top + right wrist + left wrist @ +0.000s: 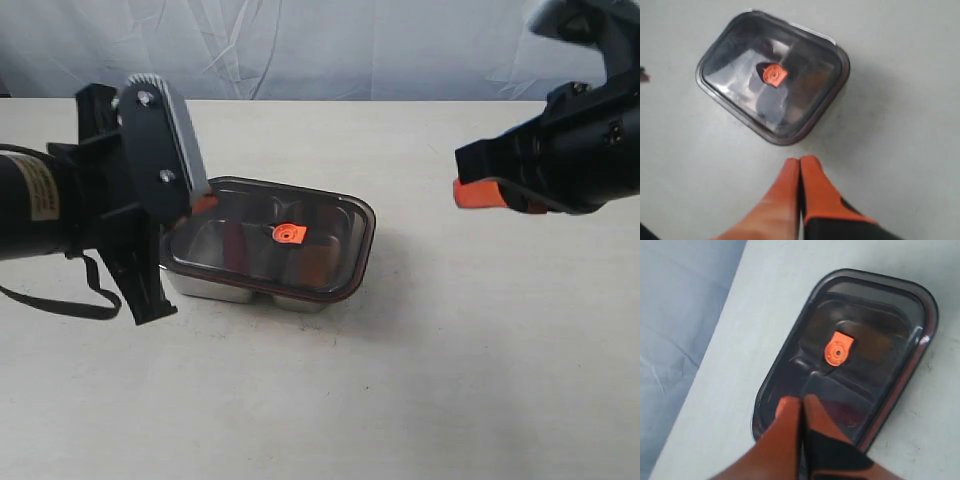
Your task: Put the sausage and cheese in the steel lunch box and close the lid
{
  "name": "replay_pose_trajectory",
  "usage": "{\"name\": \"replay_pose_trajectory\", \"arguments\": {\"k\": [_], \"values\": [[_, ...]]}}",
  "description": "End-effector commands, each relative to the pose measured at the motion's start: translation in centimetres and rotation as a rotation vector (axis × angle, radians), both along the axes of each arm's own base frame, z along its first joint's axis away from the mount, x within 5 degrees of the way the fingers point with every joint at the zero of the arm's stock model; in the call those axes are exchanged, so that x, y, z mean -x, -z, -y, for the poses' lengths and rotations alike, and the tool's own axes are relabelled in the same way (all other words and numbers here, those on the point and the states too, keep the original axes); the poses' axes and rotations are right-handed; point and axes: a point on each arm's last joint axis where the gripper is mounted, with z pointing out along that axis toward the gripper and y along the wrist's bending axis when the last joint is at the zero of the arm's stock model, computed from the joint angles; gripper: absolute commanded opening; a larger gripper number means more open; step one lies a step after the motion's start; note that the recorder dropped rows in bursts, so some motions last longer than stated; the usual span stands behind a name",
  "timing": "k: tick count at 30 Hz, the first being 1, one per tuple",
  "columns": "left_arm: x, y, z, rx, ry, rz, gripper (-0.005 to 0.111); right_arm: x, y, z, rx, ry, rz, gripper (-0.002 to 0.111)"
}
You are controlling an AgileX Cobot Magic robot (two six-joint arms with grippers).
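My left gripper (801, 403) has its fingers pressed together with nothing between them, tips over the near end of the lid (875, 330); I cannot tell whether they touch it. The lid lies on the steel lunch box (215, 285), its orange valve (838, 351) just beyond those tips. Through the dark plastic the sausage (845, 412) is a dim red shape close to my left fingertips, and the cheese (318, 262) is a dull orange patch past the valve. My right gripper (800, 163) is also pinched together and empty, well apart from the box, above the table (900, 115).
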Motion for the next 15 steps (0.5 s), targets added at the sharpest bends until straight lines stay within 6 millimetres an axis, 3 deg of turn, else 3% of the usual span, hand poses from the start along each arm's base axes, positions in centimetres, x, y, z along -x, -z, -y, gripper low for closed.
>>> {"name": "replay_pose_trajectory", "arguments": {"k": [1, 5, 7, 12, 15], "values": [[-0.9, -0.7, -2.2, 0.213, -0.26, -0.114, 0.0, -1.0, 3.1, -0.8, 0.073, -0.047, -0.19, -0.001], [-2.4, -0.3, -5.5, 0.398, -0.593, -0.257, 0.0, -2.1, 6.7, -2.3, 0.146, -0.089, -0.329, -0.001], [-2.6, 0.0, -6.8, 0.406, -0.684, -0.294, 0.0, -2.4, 8.1, -3.1, 0.174, -0.113, -0.372, -0.001], [-2.9, 0.1, -8.0, 0.428, -0.753, -0.308, 0.0, -3.6, 9.6, -6.2, 0.214, -0.193, -0.428, -0.001], [-2.9, 0.1, -8.0, 0.428, -0.753, -0.308, 0.0, -4.4, 9.3, -7.8, 0.231, -0.235, -0.426, -0.001]]}}
